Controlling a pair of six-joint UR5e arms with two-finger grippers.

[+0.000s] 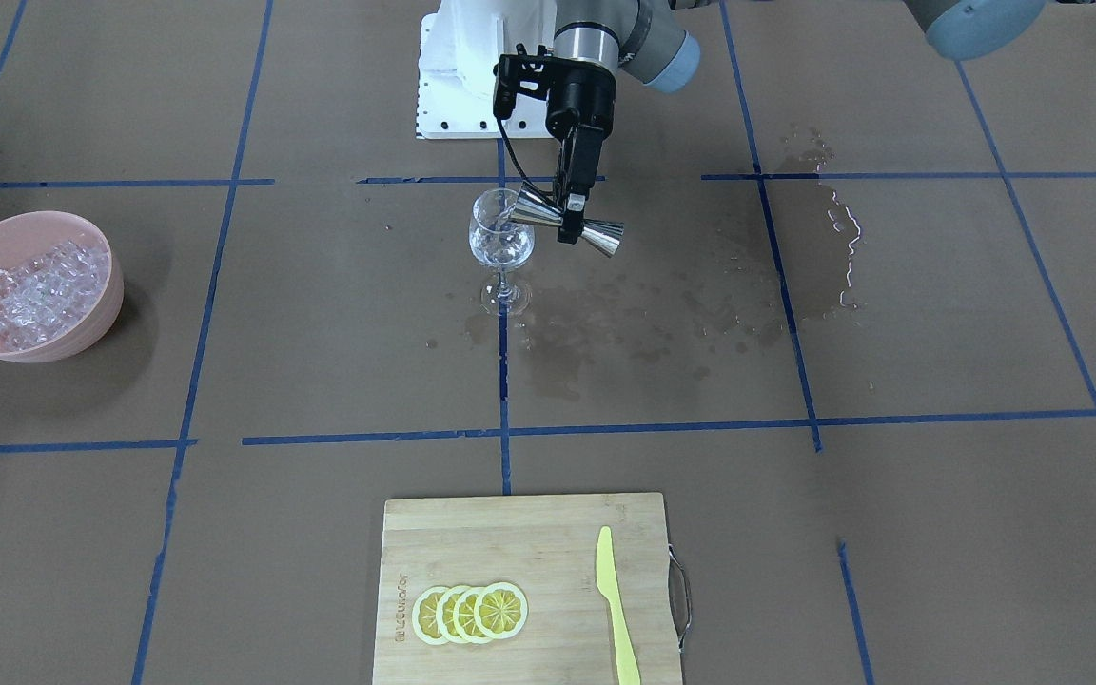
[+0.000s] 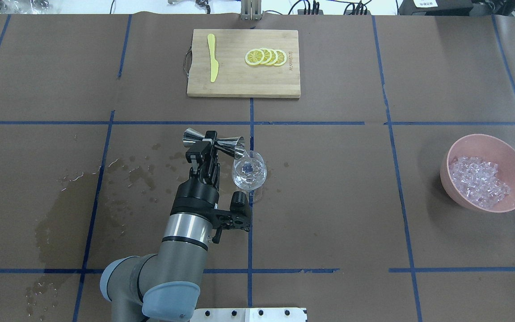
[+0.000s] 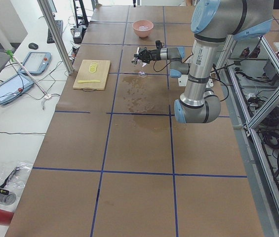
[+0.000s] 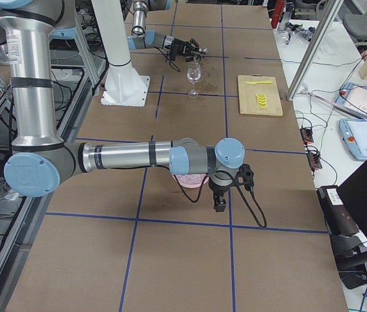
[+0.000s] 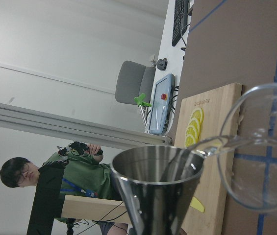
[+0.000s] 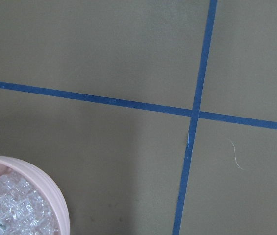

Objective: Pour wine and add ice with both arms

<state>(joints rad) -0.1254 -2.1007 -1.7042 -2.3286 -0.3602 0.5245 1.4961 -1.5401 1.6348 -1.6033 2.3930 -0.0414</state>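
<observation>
One left tool (image 2: pixel 211 142) is clenched on the narrow waist of one steel jigger (image 2: pixel 230 146), holding it on its side with one cup toward the single wine glass (image 2: pixel 249 174). The glass stands upright on the tabletop (image 2: pixel 329 201) just beside the tool, on the robot's right of it, with its rim under the jigger's lip. In the left wrist view a thin stream of wine (image 5: pixel 236 141) runs from the jigger's edge over the glass rim, and clear liquid lies in the glass.

Beyond this tool's tip, well apart, lies one wooden cutting board (image 2: pixel 239 82). It carries four overlapping lemon slices (image 2: pixel 266 57) and one yellow knife (image 2: pixel 213 62). Dark wet patches (image 2: pixel 61 214) mark the tabletop on the tool's other side, toward the robot's left.

One pink bowl (image 2: pixel 490 145) stands far off on the robot's right of the left tool and holds a heap of ice (image 2: pixel 479 181), too many cubes to count. The right tool (image 4: pixel 220 201) shows only in the right side view, pointing down near that bowl. Whether it is released or clenched, I cannot tell. The right wrist view catches the bowl's rim and some ice in its lower left corner.
</observation>
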